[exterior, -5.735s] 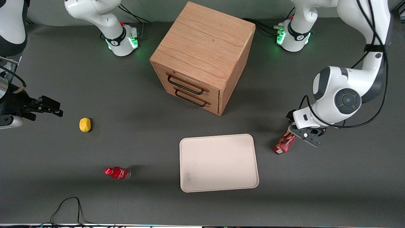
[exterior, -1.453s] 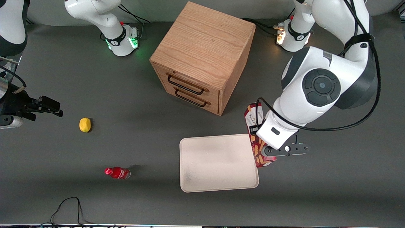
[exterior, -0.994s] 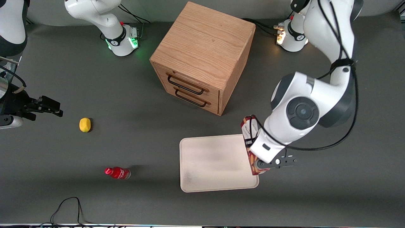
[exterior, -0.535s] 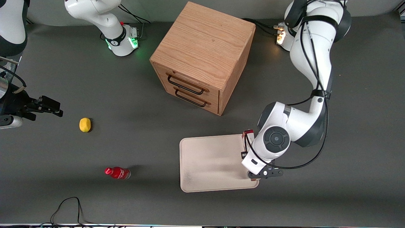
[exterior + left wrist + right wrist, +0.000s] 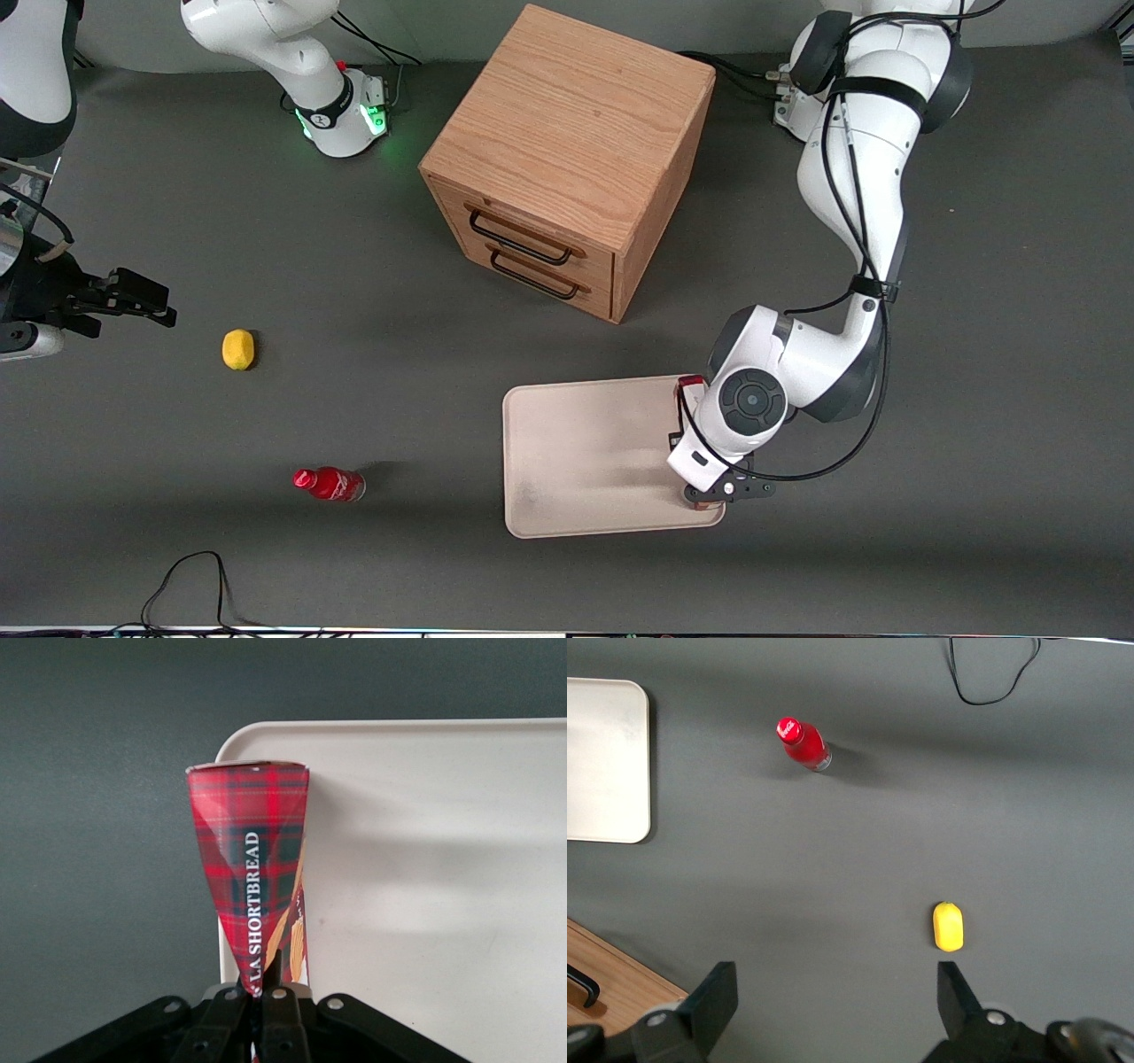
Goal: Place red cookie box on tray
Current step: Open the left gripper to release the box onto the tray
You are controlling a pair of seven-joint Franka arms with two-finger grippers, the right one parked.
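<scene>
The left arm's gripper [image 5: 710, 494] hangs low over the tray's edge at the working arm's end, shut on the red cookie box [image 5: 252, 859]. In the wrist view the tartan carton reaches out from the gripper [image 5: 266, 981] along the tray's rim, partly over the cream-white tray [image 5: 443, 904] and partly over the table. I cannot tell whether the box touches the tray. From the front the wrist hides most of the red cookie box [image 5: 690, 384], leaving only a red end showing. The tray [image 5: 585, 461] has nothing else on it.
A wooden drawer cabinet [image 5: 567, 159] stands farther from the front camera than the tray. A small red bottle [image 5: 330, 484] and a yellow fruit [image 5: 237, 348] lie toward the parked arm's end. A black cable [image 5: 190, 576] loops near the table's front edge.
The gripper has carried the box from the table at the working arm's end to the tray's edge and sunk lower. In the last half second it dropped slightly more.
</scene>
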